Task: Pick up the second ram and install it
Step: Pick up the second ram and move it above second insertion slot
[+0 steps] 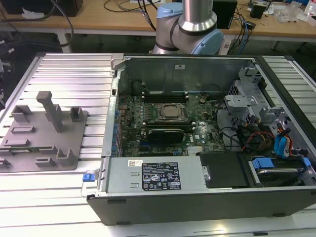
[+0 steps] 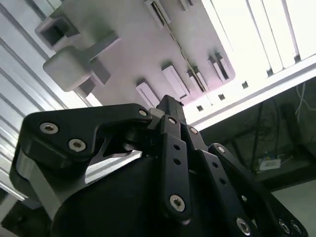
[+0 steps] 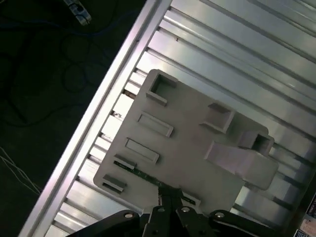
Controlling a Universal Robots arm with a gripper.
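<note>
- Claw [image 2: 170, 101]: black, with bolted link arms. In both wrist views [image 3: 170, 195] its two fingers are drawn together and meet at the tips. Nothing shows between them. It hangs over the grey tray.
- Memory stick [image 3: 145, 177]: seen edge-on in the first wrist view as a thin dark-green strip. It sits in the tray's second row from the edge between two small holders, and the claw tips cover its middle. The tips do not touch it.
- Grey tray [image 3: 187, 143]: a flat plate with raised pockets and slot holders. It lies on the table at the exterior view's left [image 1: 34, 150].
- Post [image 3: 242, 165]: a tall T-shaped block standing on the tray.
- Table [image 1: 69, 74]: ribbed aluminium.
- Computer case [image 1: 197, 202]: open, lying beside the tray on the exterior view's right.
- Main board [image 1: 148, 116]: green, inside the case.
- Processor [image 1: 171, 112]: silver, in its socket on the board.
- Robot arm [image 1: 195, 24]: silver and pale blue, rising behind the case.
</note>
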